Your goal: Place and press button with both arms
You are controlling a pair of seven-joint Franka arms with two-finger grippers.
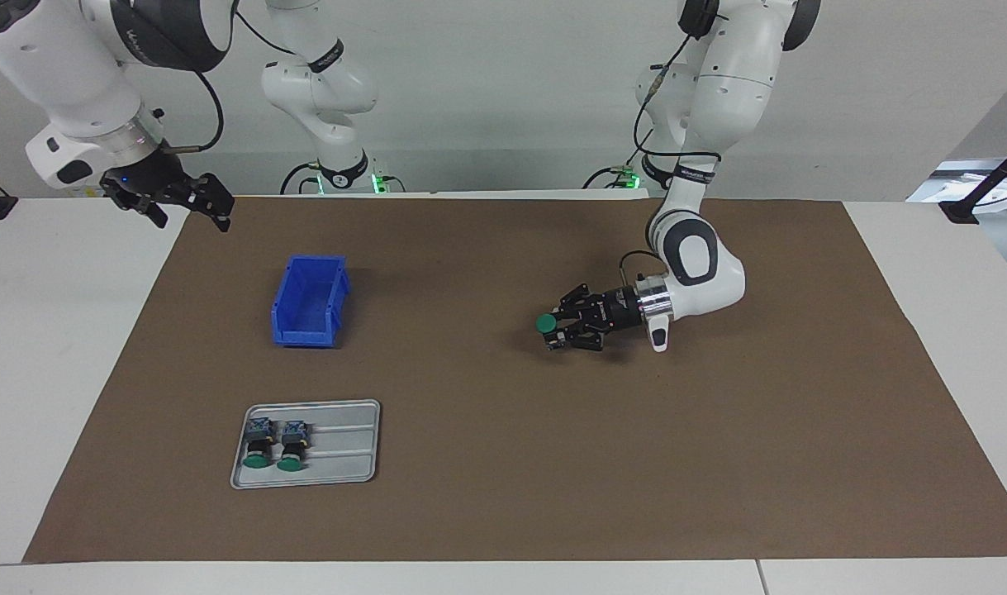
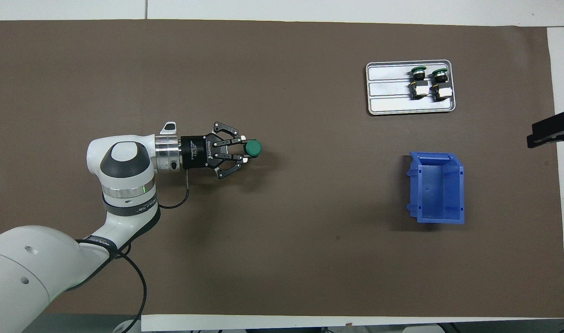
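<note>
Overhead view. The left arm [image 2: 120, 185] enters from the bottom corner and lies low over the brown mat [image 2: 282, 259] covering the tabletop [image 2: 561, 185], its wrist turned sideways. The left end effector [image 2: 245, 149] is closed on a green-capped button [image 2: 253, 148], cap pointing up. At the right arm's end, a grey tray [image 2: 388, 104] carries two more buttons [image 2: 429, 83] side by side; a blue bin [image 2: 436, 189] sits nearer the robots. The right end effector [image 2: 552, 132] shows only as a black tip at the frame edge.

Green-capped button [image 1: 545, 323]; blue bin [image 1: 309, 302]
</note>
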